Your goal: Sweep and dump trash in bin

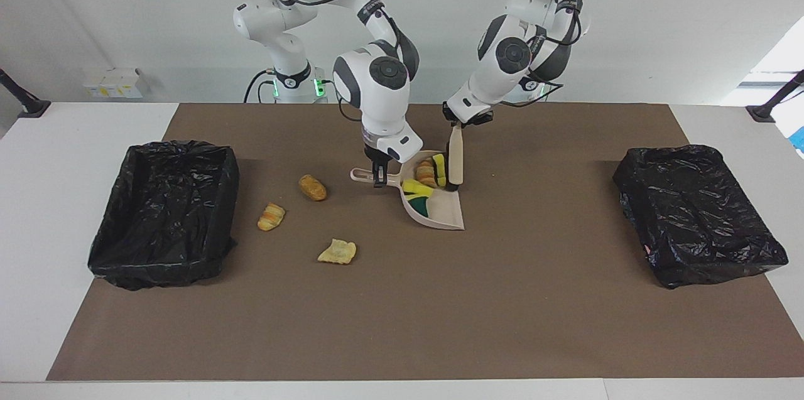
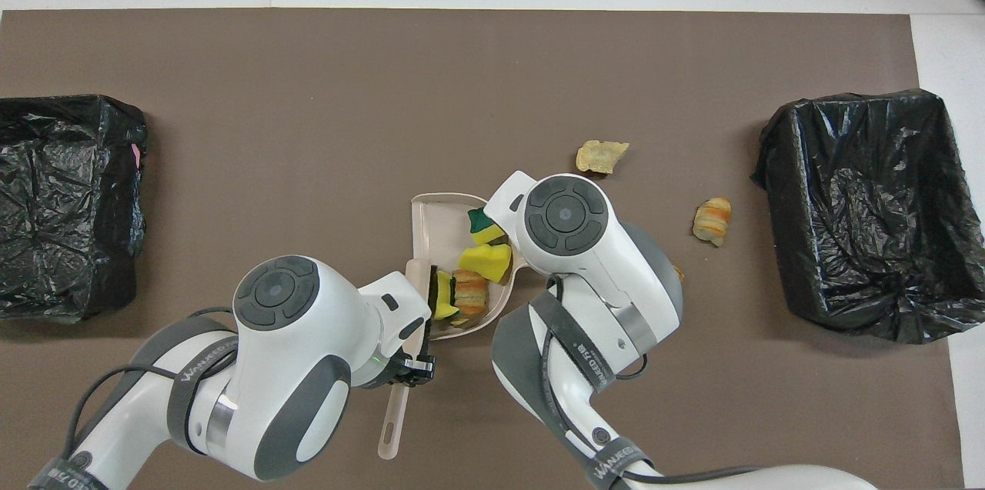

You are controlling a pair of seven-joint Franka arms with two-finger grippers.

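Observation:
My right gripper (image 1: 379,179) is shut on the handle of the beige dustpan (image 1: 445,212), which rests on the brown mat. In the pan lie yellow-green sponges (image 1: 416,188) and a pastry lump (image 1: 426,172); overhead they show as sponge (image 2: 486,260) and pastry (image 2: 470,291) in the dustpan (image 2: 440,219). My left gripper (image 1: 458,125) is shut on the beige brush (image 1: 456,161), whose bristles press against the trash at the pan's mouth. Three more trash pieces (image 1: 312,187) (image 1: 271,216) (image 1: 338,251) lie on the mat toward the right arm's end.
A black-lined bin (image 1: 135,158) stands at the right arm's end of the mat and another black-bagged bin (image 1: 697,215) at the left arm's end. Overhead, loose pieces (image 2: 602,155) (image 2: 712,221) lie between the pan and the bin (image 2: 777,167).

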